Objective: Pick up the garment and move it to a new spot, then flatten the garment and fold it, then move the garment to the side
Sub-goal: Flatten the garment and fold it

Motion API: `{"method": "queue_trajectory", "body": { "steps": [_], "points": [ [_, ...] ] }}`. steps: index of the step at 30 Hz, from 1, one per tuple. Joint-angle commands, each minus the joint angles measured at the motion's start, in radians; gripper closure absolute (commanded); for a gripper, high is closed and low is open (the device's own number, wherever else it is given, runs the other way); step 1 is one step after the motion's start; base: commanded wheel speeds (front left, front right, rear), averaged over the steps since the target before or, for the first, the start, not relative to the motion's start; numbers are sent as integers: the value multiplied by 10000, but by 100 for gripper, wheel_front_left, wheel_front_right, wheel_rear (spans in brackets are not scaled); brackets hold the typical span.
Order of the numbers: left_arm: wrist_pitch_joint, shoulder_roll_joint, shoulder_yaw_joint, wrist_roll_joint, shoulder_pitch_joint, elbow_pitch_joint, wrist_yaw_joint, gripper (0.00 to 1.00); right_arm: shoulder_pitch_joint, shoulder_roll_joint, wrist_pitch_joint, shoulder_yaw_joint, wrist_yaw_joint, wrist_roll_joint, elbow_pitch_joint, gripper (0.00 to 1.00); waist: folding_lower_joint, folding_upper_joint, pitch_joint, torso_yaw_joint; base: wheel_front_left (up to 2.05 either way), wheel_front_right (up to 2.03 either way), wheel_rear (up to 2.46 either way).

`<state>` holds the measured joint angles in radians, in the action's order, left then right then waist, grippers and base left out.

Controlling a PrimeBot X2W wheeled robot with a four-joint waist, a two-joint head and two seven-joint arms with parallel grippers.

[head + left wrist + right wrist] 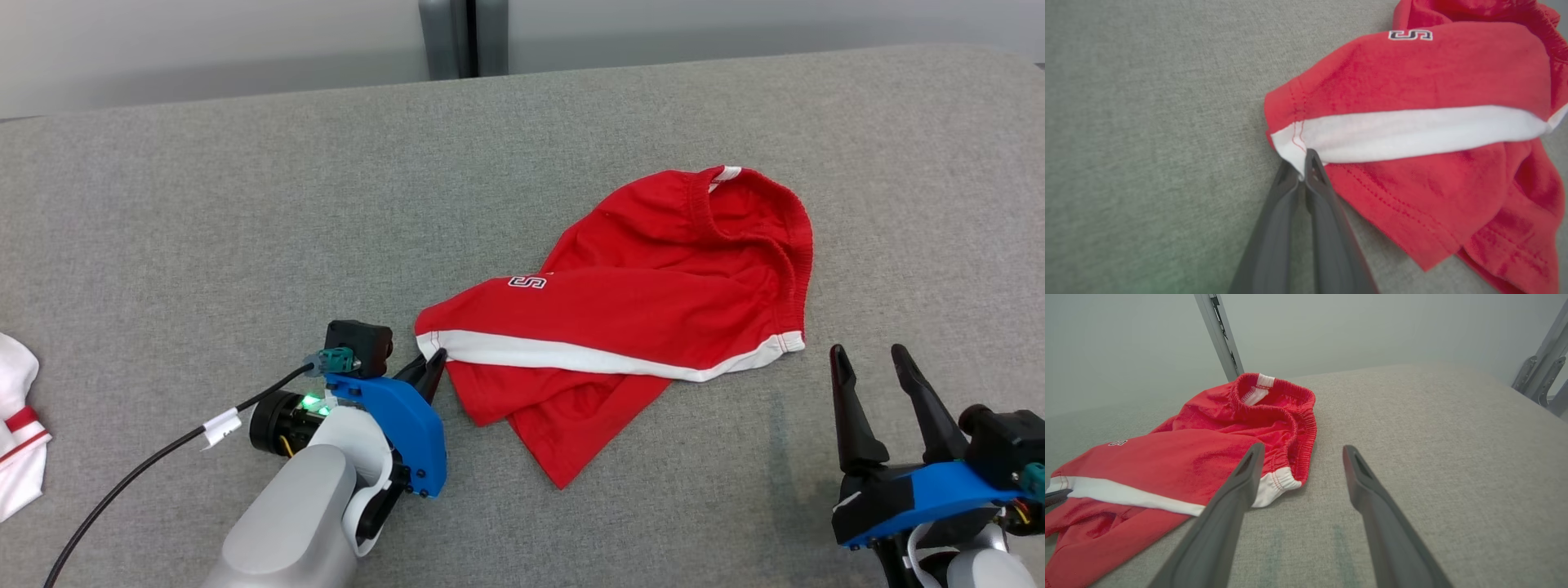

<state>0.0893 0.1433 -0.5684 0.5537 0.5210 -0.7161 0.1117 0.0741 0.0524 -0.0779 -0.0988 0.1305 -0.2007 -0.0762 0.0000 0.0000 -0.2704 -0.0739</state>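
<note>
A grey woven-fabric surface spreads across the head view, evenly lit. Beyond its far edge stands a plain pale wall, with a grey metal post at 12 o'clock. In the right wrist view, metal brackets rise at 2 o'clock.

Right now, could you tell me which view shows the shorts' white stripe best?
The left wrist view: the white stripe lies close, its corner pinched by the left fingers. The head view shows it whole but small; the right wrist view, slantwise.
</note>
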Motion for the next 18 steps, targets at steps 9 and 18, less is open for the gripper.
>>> {"method": "queue_trajectory", "body": {
  "steps": [9, 18],
  "points": [
    [-461, -2, -342, -53, 440, -210, 107, 100, 1054, 886, 208, 826, 4, -50, -1774, 0, 0, 0, -199, 329, 0, 0, 0],
    [-930, -39, -513, -50, 612, -173, 152, 100, 2340, 1485, -128, 2051, 5, -142, -3827, 54, 0, 0, -437, 586, 0, 0, 0]
  ]
}}
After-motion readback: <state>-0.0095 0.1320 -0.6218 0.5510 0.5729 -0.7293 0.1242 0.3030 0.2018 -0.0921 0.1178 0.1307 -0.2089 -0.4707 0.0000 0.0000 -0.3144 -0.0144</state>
